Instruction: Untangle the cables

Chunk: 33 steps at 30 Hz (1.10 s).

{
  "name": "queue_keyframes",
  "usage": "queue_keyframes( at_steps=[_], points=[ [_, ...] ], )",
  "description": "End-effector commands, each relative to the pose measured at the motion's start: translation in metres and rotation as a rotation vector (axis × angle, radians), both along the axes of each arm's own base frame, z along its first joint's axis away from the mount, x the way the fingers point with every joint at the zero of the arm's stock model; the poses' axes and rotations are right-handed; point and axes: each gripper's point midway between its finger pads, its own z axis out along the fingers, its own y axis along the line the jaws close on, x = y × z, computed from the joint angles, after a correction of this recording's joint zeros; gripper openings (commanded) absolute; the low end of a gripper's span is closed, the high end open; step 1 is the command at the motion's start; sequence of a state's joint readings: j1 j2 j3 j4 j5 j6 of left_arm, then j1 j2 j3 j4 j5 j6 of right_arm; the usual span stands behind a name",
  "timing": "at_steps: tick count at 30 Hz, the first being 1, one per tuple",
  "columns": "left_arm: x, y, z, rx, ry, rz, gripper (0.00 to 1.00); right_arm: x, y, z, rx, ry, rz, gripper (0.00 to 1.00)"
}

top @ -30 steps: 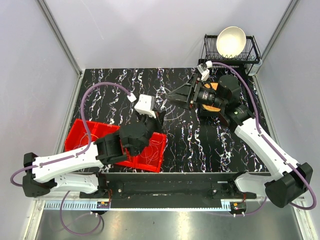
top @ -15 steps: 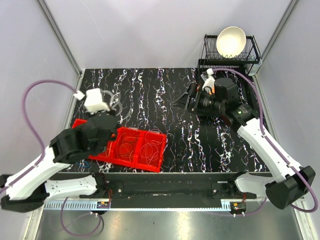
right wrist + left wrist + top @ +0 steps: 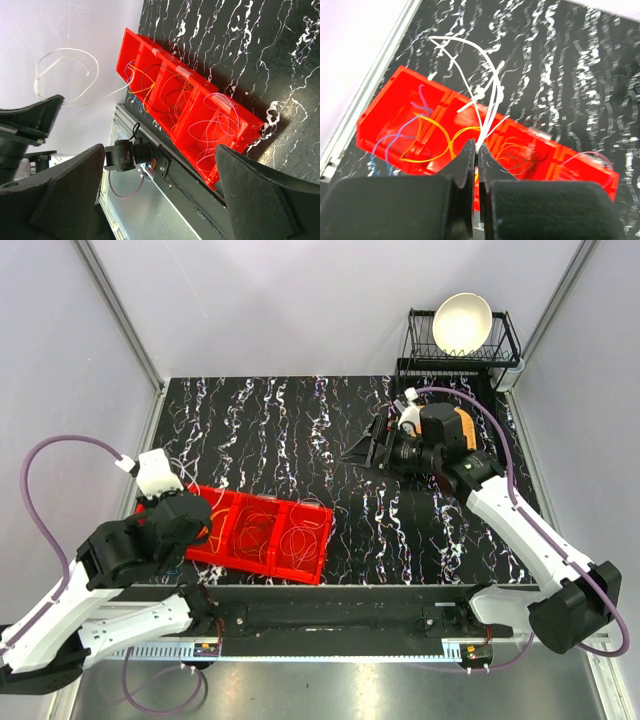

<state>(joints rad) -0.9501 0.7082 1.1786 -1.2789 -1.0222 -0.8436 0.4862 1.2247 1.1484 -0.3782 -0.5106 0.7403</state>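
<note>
My left gripper (image 3: 477, 150) is shut on a thin white cable (image 3: 487, 100) whose loops rise clear above the left end of the red tray (image 3: 380, 112). In the top view this gripper (image 3: 190, 512) hovers over the tray's (image 3: 322, 555) left end. Orange and yellow cables (image 3: 440, 135) lie in a left compartment, and pale pink loops (image 3: 590, 160) in the right one. My right gripper (image 3: 360, 450) stands open and holds nothing, above the table at the back right. Its wrist view looks between the wide fingertips (image 3: 160, 150) at the tray (image 3: 245, 122) and the lifted white cable (image 3: 65, 55).
A black dish rack (image 3: 505, 340) with a white bowl (image 3: 462, 322) stands at the back right corner. Blue wires (image 3: 380, 150) hang at the tray's near left side. The metal rail (image 3: 370, 95) of the table's left edge runs close to the tray.
My left arm swung from the tray's middle to its left end, carrying the white cable with it. The right gripper opened wider and shifted slightly right.
</note>
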Motion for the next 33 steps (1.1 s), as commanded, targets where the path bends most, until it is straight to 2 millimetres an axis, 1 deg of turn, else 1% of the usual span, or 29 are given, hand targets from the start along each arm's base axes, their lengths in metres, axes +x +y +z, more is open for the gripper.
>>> queue_keyframes(
  at_steps=[1,2,4,5,6,7,8,9,10,11,13,18,19,20,23,25,33],
  points=[
    [-0.002,0.011,-0.018,0.012,0.021,0.067,0.00,0.002,0.008,0.008,0.051,-0.018,0.026,0.96],
    [-0.001,0.010,-0.027,0.023,0.045,0.068,0.00,0.002,0.008,0.007,0.053,-0.018,0.027,0.96],
    [0.001,0.013,-0.036,0.038,0.067,0.089,0.00,0.003,0.009,0.005,0.054,-0.012,0.028,0.96],
    [0.003,0.011,-0.046,0.052,0.090,0.081,0.00,0.003,0.009,0.005,0.056,-0.014,0.028,0.96],
    [0.006,0.010,-0.051,0.058,0.105,0.087,0.00,0.003,0.010,0.005,0.057,-0.011,0.032,0.96],
    [0.008,0.016,-0.055,0.058,0.119,0.118,0.00,0.004,0.010,0.003,0.057,-0.005,0.032,0.96],
    [0.012,0.009,-0.065,0.056,0.142,0.087,0.00,0.003,0.010,0.003,0.059,-0.008,0.034,0.96],
    [0.015,0.007,-0.069,0.047,0.154,0.083,0.00,0.004,0.011,0.002,0.060,-0.003,0.034,0.96],
    [0.018,0.011,-0.074,0.037,0.170,0.103,0.00,0.004,0.011,0.001,0.058,-0.001,0.035,0.96],
    [0.021,0.005,-0.084,0.021,0.195,0.084,0.00,0.004,0.011,0.001,0.059,-0.005,0.037,0.96],
    [0.023,0.010,-0.097,-0.002,0.238,0.118,0.00,0.004,0.011,-0.001,0.057,0.001,0.038,0.96],
    [0.032,0.006,-0.118,-0.039,0.326,0.135,0.00,0.007,0.013,-0.008,0.051,0.012,0.039,0.95],
    [0.034,0.000,-0.125,-0.056,0.344,0.114,0.00,0.008,0.014,-0.008,0.054,0.014,0.041,0.95],
    [0.035,-0.001,-0.130,-0.054,0.363,0.118,0.00,0.008,0.015,-0.010,0.053,0.020,0.045,0.95],
    [0.037,0.001,-0.138,-0.047,0.389,0.143,0.00,0.009,0.016,-0.014,0.049,0.025,0.051,0.95],
    [0.038,0.002,-0.142,-0.045,0.407,0.155,0.02,0.009,0.016,-0.016,0.046,0.028,0.055,0.95],
    [0.044,0.010,-0.148,-0.049,0.444,0.175,0.07,0.011,0.019,-0.024,0.042,0.044,0.068,0.95]
  ],
)
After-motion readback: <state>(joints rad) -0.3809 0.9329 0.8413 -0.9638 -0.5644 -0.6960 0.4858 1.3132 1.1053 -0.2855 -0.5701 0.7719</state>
